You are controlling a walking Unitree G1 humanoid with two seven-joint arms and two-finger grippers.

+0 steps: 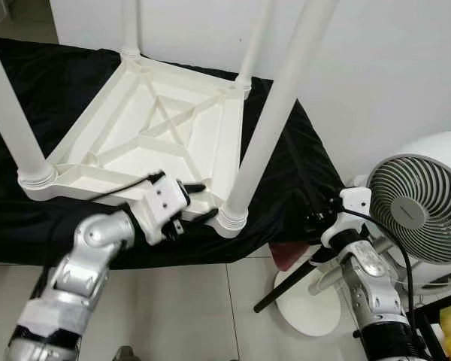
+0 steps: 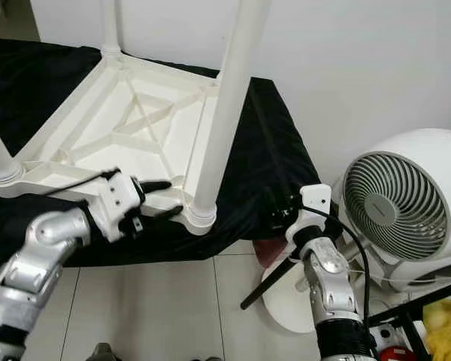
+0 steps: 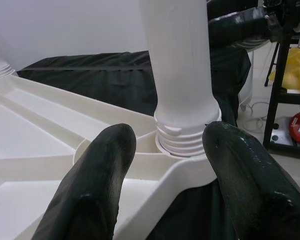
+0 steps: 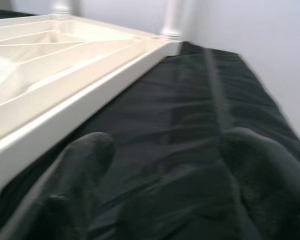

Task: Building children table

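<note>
Looks like a room in a home: tiled floor (image 1: 210, 301), plain white wall (image 1: 391, 68), white fan (image 1: 421, 207) on the floor, black cloth (image 1: 301, 173) spread out.

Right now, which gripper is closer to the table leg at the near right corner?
The left gripper. It sits at the base of that near leg, open, fingers pointing at its threaded collar. The right gripper hangs off to the side over the black cloth.

Two jointed silver arms, each ending in a white wrist block with small screws, a black cable and a black two-fingered pincer: left pincer (image 1: 199, 201), right pincer (image 2: 276, 213).
</note>
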